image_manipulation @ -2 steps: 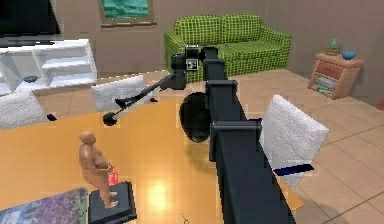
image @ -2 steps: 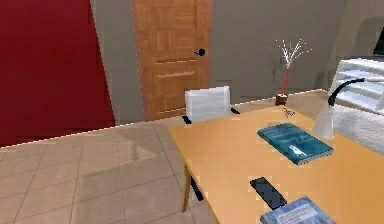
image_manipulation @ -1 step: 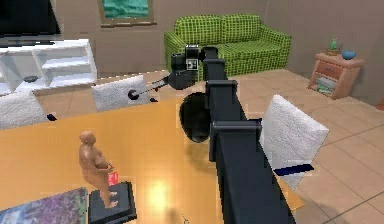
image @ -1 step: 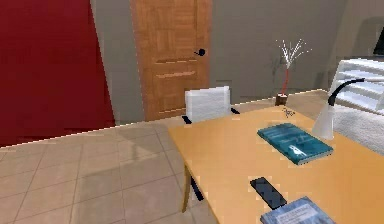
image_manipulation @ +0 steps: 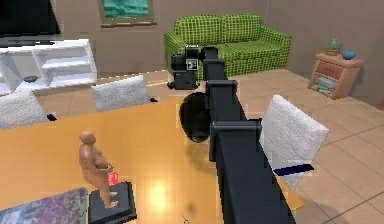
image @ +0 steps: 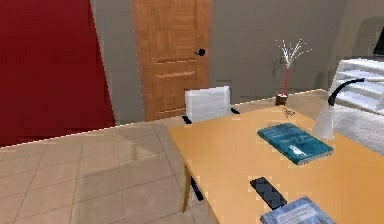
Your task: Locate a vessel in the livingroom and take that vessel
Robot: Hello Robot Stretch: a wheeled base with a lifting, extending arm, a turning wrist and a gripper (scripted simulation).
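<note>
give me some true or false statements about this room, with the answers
1. The sofa is green. True.
2. The wooden door stands wide open. False: it is shut.
3. A teal book lies on the wooden table. True.
4. The small statue lies on its side. False: it stands upright on a dark base.
5. The wall left of the door is blue. False: it is red.
</note>
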